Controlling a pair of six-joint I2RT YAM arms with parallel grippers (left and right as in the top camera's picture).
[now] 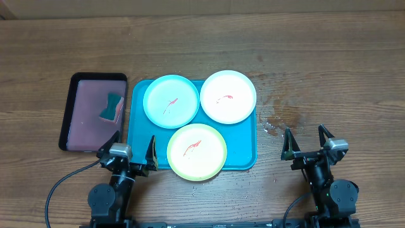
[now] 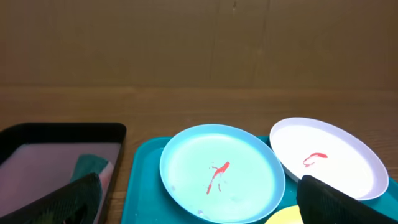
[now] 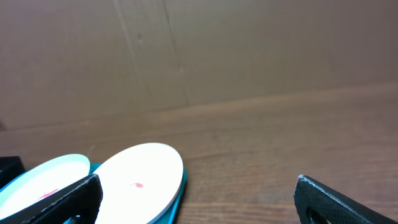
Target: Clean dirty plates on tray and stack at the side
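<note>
The turquoise tray [image 1: 243,149] lies mid-table and holds three plates, each with a red smear. The light blue plate [image 1: 171,101] is at its back left, the white plate [image 1: 228,96] at its back right, the yellow-green plate [image 1: 197,151] at its front. My left gripper [image 1: 133,152] is open and empty at the tray's front left corner. My right gripper [image 1: 308,144] is open and empty on the bare table right of the tray. The left wrist view shows the blue plate [image 2: 222,172], the white plate [image 2: 328,157] and the tray [image 2: 144,180]. The right wrist view shows the white plate [image 3: 137,182] and blue plate [image 3: 43,180].
A black-rimmed pinkish tray [image 1: 81,117] stands left of the turquoise tray with a teal sponge [image 1: 112,106] in it; both show in the left wrist view, tray [image 2: 37,134] and sponge [image 2: 89,165]. Wet spots [image 1: 273,123] mark the table right of the tray.
</note>
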